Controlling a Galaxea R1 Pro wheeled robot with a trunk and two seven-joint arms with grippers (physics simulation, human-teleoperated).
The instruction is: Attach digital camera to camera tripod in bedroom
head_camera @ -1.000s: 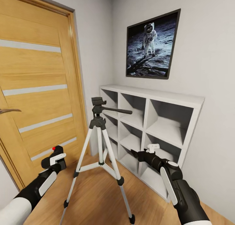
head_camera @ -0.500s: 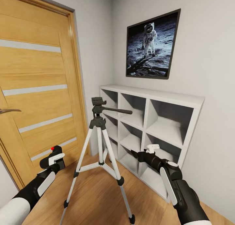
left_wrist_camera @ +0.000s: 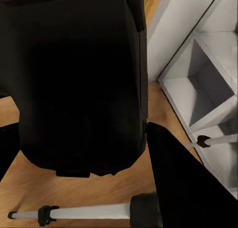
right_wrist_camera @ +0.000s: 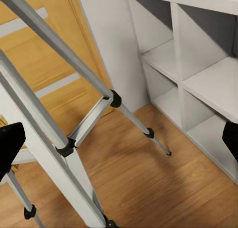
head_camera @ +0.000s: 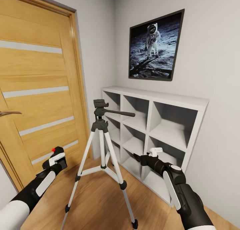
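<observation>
- You already have the digital camera [head_camera: 56, 155] in your left end effector [head_camera: 55, 159], whose fingers are closed on the black body; its red button shows on top. In the left wrist view the camera [left_wrist_camera: 79, 79] sits right against the lens, with a dark finger [left_wrist_camera: 183, 178] on each side of it.
- You are in the bedroom with the camera tripod [head_camera: 100, 150] standing upright on the wood floor [head_camera: 100, 203], legs spread, just in front of the white cube shelf [head_camera: 156, 130].
- The camera is low and well to the door [head_camera: 36, 90] side of the tripod, far below the black tripod head [head_camera: 100, 105], which is bare.
- Your right end effector [head_camera: 154, 152] hangs on the shelf side of the tripod; its wrist view shows the fingertips well apart with nothing between them.
- What is left, as I judge it: raise the camera to the tripod head, line it up and seat it.
</observation>
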